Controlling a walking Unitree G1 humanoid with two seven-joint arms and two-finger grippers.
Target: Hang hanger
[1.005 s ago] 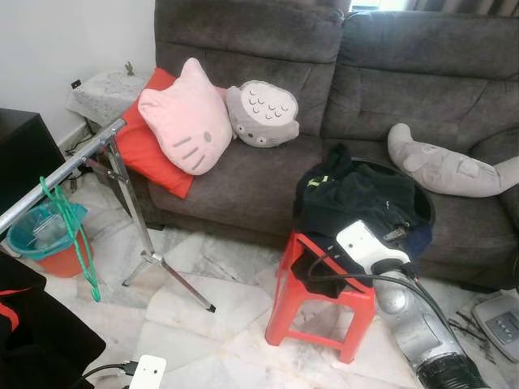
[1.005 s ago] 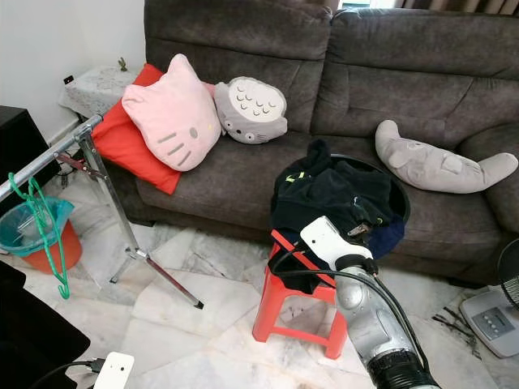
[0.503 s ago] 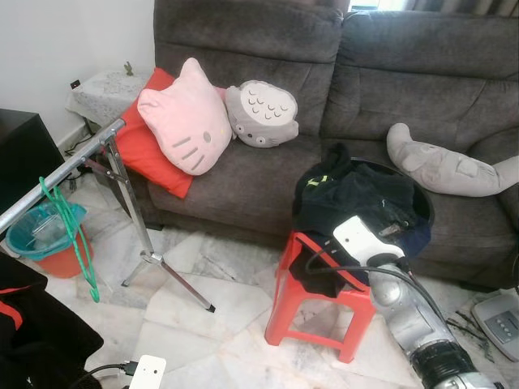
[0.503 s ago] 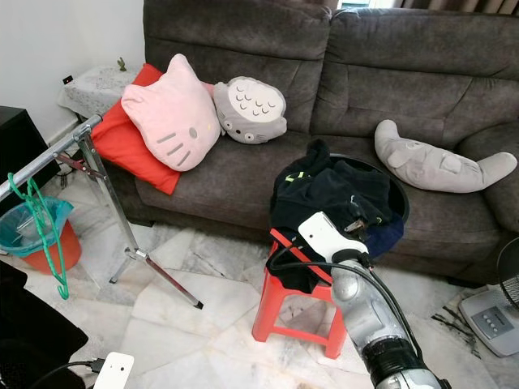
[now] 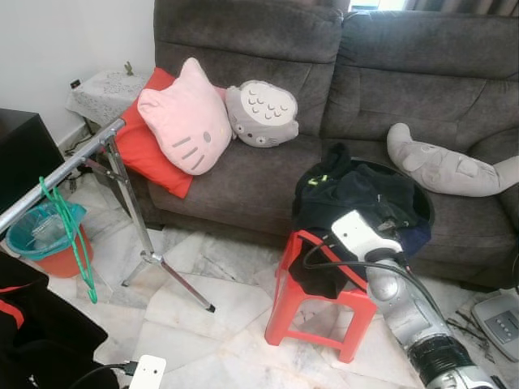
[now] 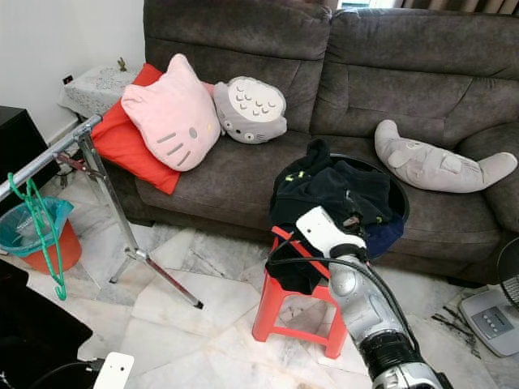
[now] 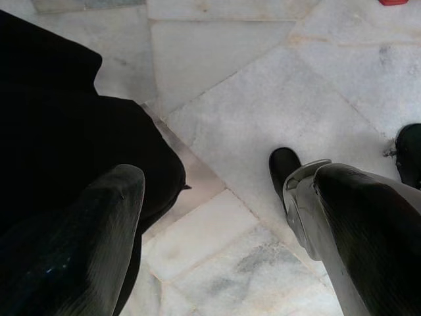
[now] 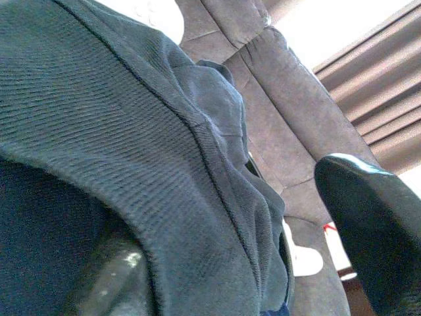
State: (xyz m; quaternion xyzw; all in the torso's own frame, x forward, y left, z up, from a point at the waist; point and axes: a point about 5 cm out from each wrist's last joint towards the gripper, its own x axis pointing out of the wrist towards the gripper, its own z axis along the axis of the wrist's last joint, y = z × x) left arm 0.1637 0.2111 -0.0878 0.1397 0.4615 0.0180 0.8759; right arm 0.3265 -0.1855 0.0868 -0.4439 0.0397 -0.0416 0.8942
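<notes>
L claw (image 7: 223,217) hangs low over marble floor (image 5: 203,316), fingers apart, nothing btwn them, black cloth (image 7: 59,131) just beside one finger. R arm reaches fwd to the dark clothes pile (image 5: 357,198) in a black basket (image 6: 399,194) on the red stool (image 5: 320,304); R claw (image 8: 223,217) is spread wide w/ navy knit fabric btwn the fingers. Green hanger (image 5: 69,235) hangs on the silver rack rail (image 5: 61,174) at L, well apart from both claws. Behind: grey sofa (image 5: 389,73) w/ pink cat cushion (image 5: 185,117).
</notes>
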